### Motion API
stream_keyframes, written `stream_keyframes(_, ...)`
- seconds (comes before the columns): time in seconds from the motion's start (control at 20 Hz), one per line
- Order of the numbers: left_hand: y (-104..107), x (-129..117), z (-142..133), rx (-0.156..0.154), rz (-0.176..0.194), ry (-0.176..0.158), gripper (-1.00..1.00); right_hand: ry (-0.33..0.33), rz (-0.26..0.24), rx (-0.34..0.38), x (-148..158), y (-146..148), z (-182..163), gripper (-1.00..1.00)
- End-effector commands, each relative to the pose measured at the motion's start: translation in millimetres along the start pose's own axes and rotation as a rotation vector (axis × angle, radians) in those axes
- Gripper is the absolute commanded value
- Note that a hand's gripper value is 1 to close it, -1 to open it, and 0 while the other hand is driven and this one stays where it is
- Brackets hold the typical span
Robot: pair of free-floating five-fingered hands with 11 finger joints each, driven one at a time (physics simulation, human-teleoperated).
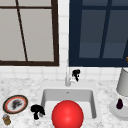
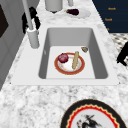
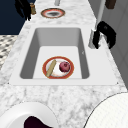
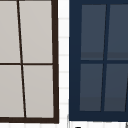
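Front view | right hand (image 1: 76, 74) curled beside tap (image 1: 67, 80), maybe touching | left hand (image 1: 37, 110) curled, holding nothing, near sink (image 1: 44, 96) | risk: fingers slip off tap.

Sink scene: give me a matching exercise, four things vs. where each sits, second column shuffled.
Things:
1. red onion
2. dark purple eggplant
3. right hand
4. small brown jar

Places:
A. beside the grey faucet
B. on the counter, next to the patterned red-rimmed plate
C. on the red-rimmed plate in the sink basin
D. on the white plate right of the sink

Pairs: 1-C, 2-D, 3-A, 4-B
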Motion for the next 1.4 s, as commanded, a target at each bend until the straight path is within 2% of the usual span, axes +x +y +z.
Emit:
stream_keyframes(0.0, 0.0, 0.0, 0.0, 0.000, 0.000, 0.000, 0.00, 0.004, -0.006, 0.034, 0.8, 19.2, -11.5, 1.00)
stream_keyframes(0.25, 0.0, 0.0, 0.0, 0.000, 0.000, 0.000, 0.00, -0.030, 0.076, 0.129, -7.6, 16.9, -2.6, 1.00)
stream_keyframes(0.5, 0.0, 0.0, 0.0, 0.000, 0.000, 0.000, 0.00, -0.026, 0.022, 0.099, -6.2, 29.3, -5.2, 1.00)
stream_keyframes(0.65, 0.0, 0.0, 0.0, 0.000, 0.000, 0.000, 0.00, -0.041, 0.034, 0.068, -6.4, 34.5, -6.2, 1.00)
stream_keyframes(0.95, 0.0, 0.0, 0.0, 0.000, 0.000, 0.000, 0.00, -0.071, 0.017, 0.045, -8.2, 35.1, -4.9, 1.00)
stream_keyframes(1.35, 0.0, 0.0, 0.0, 0.000, 0.000, 0.000, 0.00, -0.074, 0.023, 0.038, -7.6, 35.9, -3.2, 1.00)
